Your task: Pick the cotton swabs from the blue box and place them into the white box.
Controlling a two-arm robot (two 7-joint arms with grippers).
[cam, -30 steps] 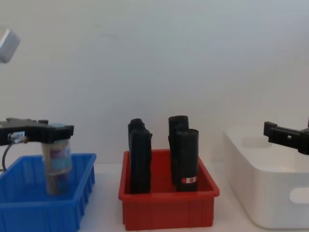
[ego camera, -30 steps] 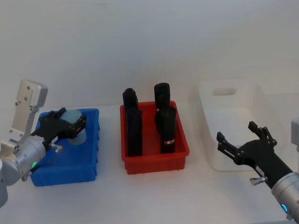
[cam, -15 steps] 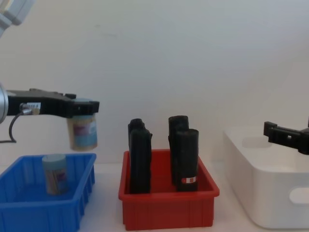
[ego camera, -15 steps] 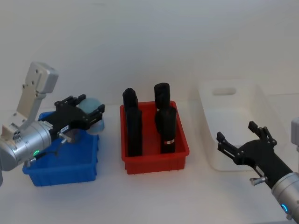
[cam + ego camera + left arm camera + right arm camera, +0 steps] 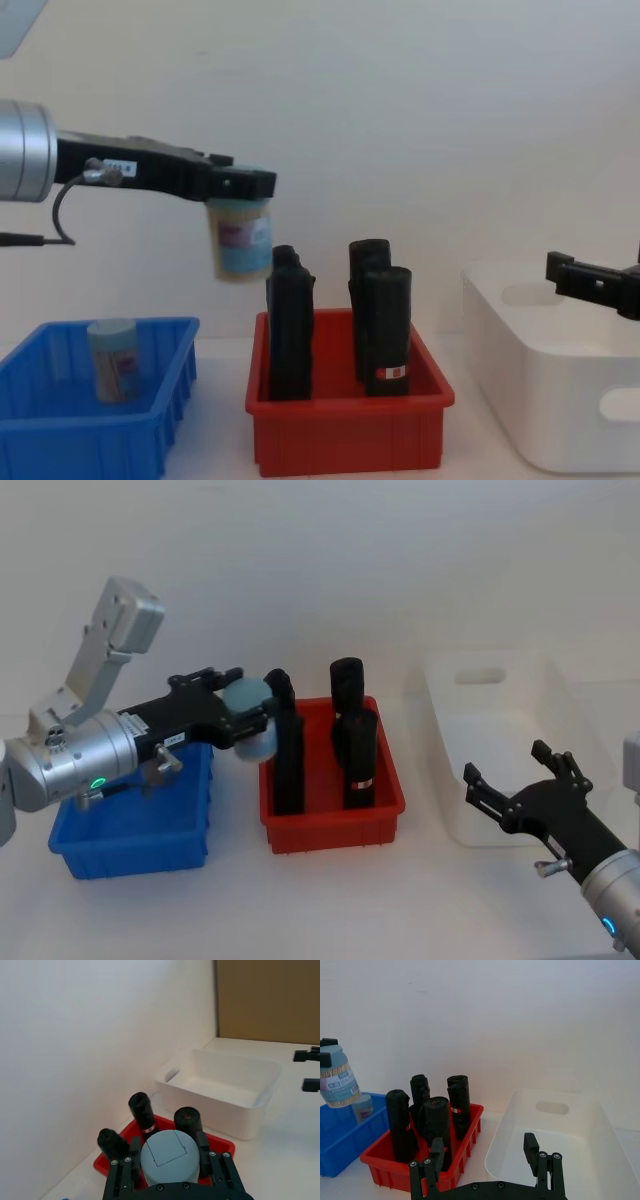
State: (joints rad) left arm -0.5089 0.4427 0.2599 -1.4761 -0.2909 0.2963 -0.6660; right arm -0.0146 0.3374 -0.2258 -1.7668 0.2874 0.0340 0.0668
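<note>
I've got the left gripper (image 5: pixel 240 186) clamped on a jar (image 5: pixel 240 248), upright over the red bin's (image 5: pixel 350 440) left edge. The white box (image 5: pixel 560 400) lies well to its right, past the black packs (image 5: pixel 385 330). The right gripper (image 5: pixel 508 765) hovers there, fingers apart. A second jar (image 5: pixel 112 358) sits in the blue box (image 5: pixel 100 440).

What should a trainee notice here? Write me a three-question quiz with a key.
1. True or false: the left gripper holds its jar above the white box.
2. How many jars stand in the blue box? A none, B one, C three.
3. Fill in: the open right gripper hovers by the ___ box.
Key: 1 false, the jar hangs near the red box's left edge. 2 B, a second jar. 3 white.
</note>
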